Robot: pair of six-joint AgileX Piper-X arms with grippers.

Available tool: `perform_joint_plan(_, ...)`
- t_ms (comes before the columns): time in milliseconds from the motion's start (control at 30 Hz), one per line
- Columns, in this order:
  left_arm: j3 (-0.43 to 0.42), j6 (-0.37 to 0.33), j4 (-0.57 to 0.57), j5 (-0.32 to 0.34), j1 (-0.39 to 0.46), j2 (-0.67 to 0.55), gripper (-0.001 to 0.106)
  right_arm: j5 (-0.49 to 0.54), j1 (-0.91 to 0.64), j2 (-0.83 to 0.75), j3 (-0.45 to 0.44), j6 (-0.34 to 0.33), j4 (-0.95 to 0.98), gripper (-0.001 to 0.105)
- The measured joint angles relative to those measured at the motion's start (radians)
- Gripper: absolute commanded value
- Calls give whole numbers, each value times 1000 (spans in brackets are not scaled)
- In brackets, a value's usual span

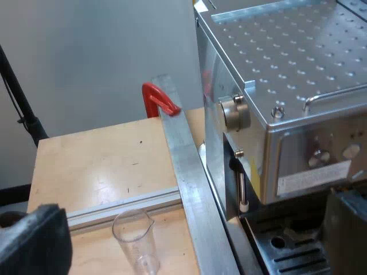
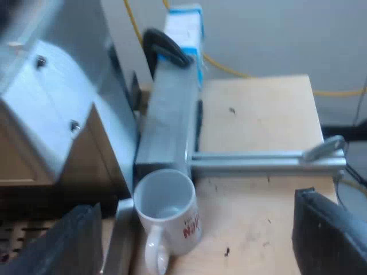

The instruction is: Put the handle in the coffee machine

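Note:
The espresso machine [image 1: 287, 86] shows its dimpled steel top, a side knob [image 1: 235, 113], a thin steam wand [image 1: 242, 186] and the drip grate [image 1: 298, 252]. My left gripper [image 1: 189, 249] is open, its dark fingers [image 1: 34, 240] spread wide, with nothing between them but a clear measuring glass [image 1: 137, 240] standing on the table below. My right gripper [image 2: 195, 246] is open too, with nothing held. A white mug [image 2: 167, 212] with red lettering stands upright under it, close to the machine's steel side [image 2: 51, 109].
Aluminium rails [image 1: 186, 177] are fixed across the wooden table [image 1: 97, 166], one held by a red clamp [image 1: 157, 100]. In the right wrist view a rail [image 2: 169, 114] runs beside the machine, under a black clamp [image 2: 166, 46] near a blue and white carton [image 2: 186, 28].

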Motion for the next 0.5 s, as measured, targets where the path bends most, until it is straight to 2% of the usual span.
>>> perform_joint_plan(133,65,0,5,0,0,-98,89,-2,0,-86,0,0,15,70)
perform_joint_plan(333,119,0,27,0,0,-226,89,-5,0,-167,4,0,89,70)
perform_joint_plan(500,148,-2,28,17,0,-315,89,-84,0,-256,54,0,114,70)
